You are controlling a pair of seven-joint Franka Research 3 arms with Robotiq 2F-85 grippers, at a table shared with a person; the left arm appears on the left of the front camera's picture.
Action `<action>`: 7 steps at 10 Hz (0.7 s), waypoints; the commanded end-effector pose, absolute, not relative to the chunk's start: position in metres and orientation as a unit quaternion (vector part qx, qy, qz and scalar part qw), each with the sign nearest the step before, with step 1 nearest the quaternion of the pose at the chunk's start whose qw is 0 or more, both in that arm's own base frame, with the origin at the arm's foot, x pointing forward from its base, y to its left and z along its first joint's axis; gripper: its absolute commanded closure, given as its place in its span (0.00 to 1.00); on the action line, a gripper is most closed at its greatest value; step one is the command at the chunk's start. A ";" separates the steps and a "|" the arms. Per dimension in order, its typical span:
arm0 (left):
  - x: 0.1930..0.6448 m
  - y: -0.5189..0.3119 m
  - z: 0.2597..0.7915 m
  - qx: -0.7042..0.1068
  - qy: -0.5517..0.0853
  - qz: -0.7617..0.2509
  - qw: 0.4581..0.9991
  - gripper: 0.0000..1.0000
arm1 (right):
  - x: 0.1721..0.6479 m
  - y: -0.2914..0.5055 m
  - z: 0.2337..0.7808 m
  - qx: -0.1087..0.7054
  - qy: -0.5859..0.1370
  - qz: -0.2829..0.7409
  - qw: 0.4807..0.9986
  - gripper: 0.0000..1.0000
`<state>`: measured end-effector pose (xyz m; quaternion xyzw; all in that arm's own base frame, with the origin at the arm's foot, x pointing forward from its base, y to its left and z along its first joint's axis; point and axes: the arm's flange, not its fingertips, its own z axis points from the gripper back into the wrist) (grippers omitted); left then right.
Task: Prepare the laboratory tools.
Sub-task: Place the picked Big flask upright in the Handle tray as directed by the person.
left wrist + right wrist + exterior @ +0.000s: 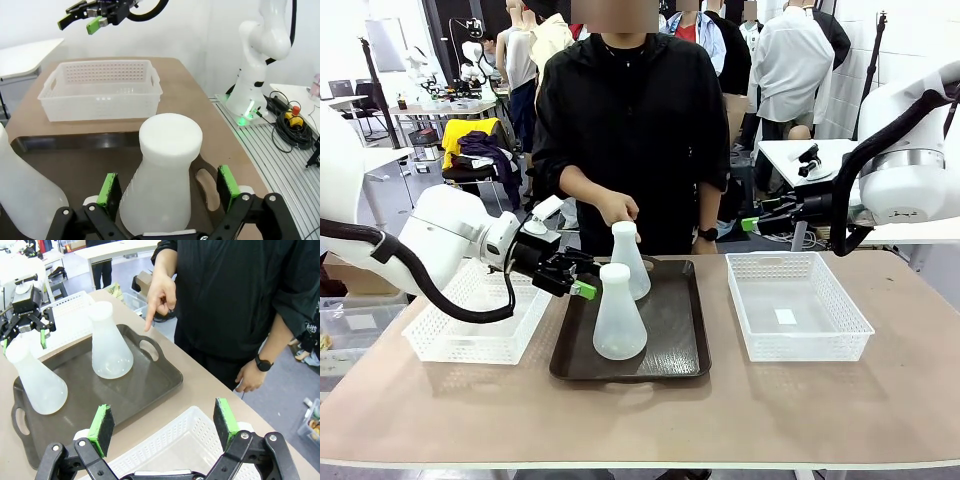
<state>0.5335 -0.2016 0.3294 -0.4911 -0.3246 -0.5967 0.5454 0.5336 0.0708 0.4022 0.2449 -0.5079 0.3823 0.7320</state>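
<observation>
Front view: the robot's left hand (582, 283) reaches in from the left, its arm bent low over the left basket (480, 315), black fingers with green pads pointing right at the near flask (619, 312). Its jaws are spread wide. Seen from the left wrist camera, the two green pads (108, 189) stand on either side of that flask's lower body with a gap on each side, so nothing is gripped. The near flask stands upright on the dark brown tray (682, 340) at the middle of the worktop (640, 420). The far flask (630, 260) stands upright just behind it on the same tray, a little to the right.

The robot's right hand (752, 222) hangs in the air at the right, above the far edge of the worktop, fingers pointing left, well apart from both flasks. From the right wrist camera its jaws are also wide open and empty, hovering over the right basket (797, 305).

A person in a black top stands at the far side. One of the person's hands (161, 295) hovers above the far flask with the index finger pointing down toward the tray. The other hand (250, 376), with a dark watch at the wrist, hangs by the person's side near the worktop edge.
</observation>
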 end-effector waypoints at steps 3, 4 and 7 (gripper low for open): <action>0.533 -0.202 0.329 -0.491 -0.325 -0.597 0.545 0.00 | 0.534 0.071 0.403 0.244 -0.503 0.382 0.736 0.00; 0.533 -0.202 0.329 -0.491 -0.325 -0.597 0.545 0.00 | 0.534 0.071 0.403 0.244 -0.503 0.382 0.736 0.00; 0.533 -0.202 0.329 -0.491 -0.325 -0.597 0.545 0.00 | 0.534 0.071 0.403 0.244 -0.503 0.382 0.736 0.00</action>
